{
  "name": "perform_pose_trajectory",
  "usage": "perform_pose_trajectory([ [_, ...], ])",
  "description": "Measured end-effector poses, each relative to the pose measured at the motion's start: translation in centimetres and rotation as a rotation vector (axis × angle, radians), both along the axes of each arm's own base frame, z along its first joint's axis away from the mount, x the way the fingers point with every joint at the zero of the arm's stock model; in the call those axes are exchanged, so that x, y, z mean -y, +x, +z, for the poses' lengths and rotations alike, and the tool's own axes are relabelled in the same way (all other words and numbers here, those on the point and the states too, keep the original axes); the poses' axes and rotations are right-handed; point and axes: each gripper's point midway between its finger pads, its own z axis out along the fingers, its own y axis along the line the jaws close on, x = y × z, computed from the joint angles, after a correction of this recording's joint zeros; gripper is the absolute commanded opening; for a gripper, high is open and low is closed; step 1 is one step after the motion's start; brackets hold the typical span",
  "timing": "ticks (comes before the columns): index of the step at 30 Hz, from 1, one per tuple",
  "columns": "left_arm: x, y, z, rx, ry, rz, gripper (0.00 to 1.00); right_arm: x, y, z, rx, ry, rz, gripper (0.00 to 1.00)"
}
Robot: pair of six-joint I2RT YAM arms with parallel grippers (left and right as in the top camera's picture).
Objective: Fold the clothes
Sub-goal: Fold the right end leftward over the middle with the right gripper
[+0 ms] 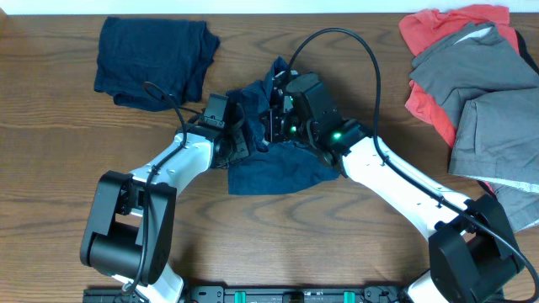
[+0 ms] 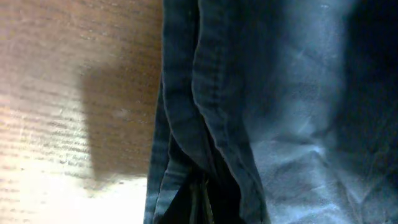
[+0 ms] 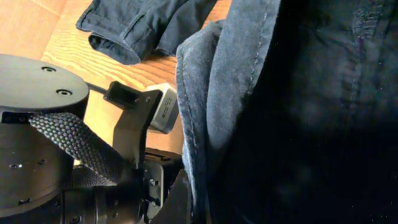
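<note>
Overhead view: the left gripper point(image 1: 240, 141) and right gripper point(image 1: 274, 124) meet in crumpled dark navy blue fabric shorts point(image 1: 278, 172) at the middle of the brown wooden bench point(image 1: 50, 126).

Bunched cloth partly covers both sets of fingertips, but both pairs of jaws are shut. The left wrist camera shows stitched navy seams close up beside a strip of bare wood, with the dark fingertips visible at the bottom centre. The right wrist camera is mostly blocked by dark, shadowed fabric, with the left arm's black wrist housing point(image 3: 43, 155) at its lower left. A flat folded navy blue garment point(image 1: 152, 59) lies near the far left corner. A loose heap of grey and coral-red garments point(image 1: 484, 109) lies at the right edge, partly cut off.
</note>
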Motion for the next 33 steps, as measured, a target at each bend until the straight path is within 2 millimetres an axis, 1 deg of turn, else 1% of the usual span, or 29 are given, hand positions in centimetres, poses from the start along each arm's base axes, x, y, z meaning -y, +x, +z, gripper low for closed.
perform_pose_trajectory([
  [3,-0.2,0.0,0.8,0.012,-0.005,0.008,0.06,0.0,0.0,0.0,-0.001,0.001,-0.004,0.01],
  [8,-0.9,0.4,4.3,0.084,-0.025,0.029,0.06,0.0,0.1,0.0,-0.001,0.003,-0.006,0.01],
  [17,-3.2,-0.5,7.6,0.112,-0.030,0.084,0.06,-0.1,0.1,0.1,-0.001,0.009,-0.010,0.01],
  [19,-3.5,-0.5,8.7,0.139,-0.036,0.094,0.06,-0.2,0.2,0.3,0.006,0.015,-0.010,0.01],
  [22,-4.0,-0.5,10.5,0.187,-0.047,0.109,0.06,-0.7,0.4,0.7,0.032,0.029,-0.007,0.01],
  [24,-4.4,-0.4,11.7,0.222,-0.054,0.119,0.06,-1.8,0.3,0.7,0.048,0.041,0.008,0.01],
  [25,-4.5,-0.4,12.2,0.236,-0.058,0.124,0.06,-2.6,0.1,0.4,0.048,0.046,0.021,0.01],
  [26,-4.6,-0.4,12.7,0.251,-0.063,0.129,0.06,-3.1,-0.1,0.0,0.048,0.047,0.032,0.05],
  [27,-4.6,-0.5,13.1,0.261,-0.066,0.132,0.06,-3.8,-0.4,-0.5,0.044,0.050,0.043,0.18],
  [29,-4.7,-0.5,13.5,0.273,-0.070,0.135,0.06,-5.3,-0.9,-1.7,0.038,0.057,0.070,0.66],
  [30,-4.7,-0.5,13.5,0.273,-0.071,0.136,0.06,-5.8,-1.1,-2.0,0.036,0.064,0.082,0.81],
  [31,-4.7,-0.5,13.5,0.272,-0.072,0.139,0.06,-6.4,-1.3,-2.3,0.034,0.067,0.097,0.91],
  [32,-4.7,-0.5,13.5,0.270,-0.071,0.142,0.06,-6.8,-1.7,-2.6,0.031,0.068,0.111,0.99],
  [33,-4.8,-0.5,13.5,0.270,-0.072,0.146,0.06,-7.1,-2.0,-2.6,0.034,0.072,0.122,0.99],
])
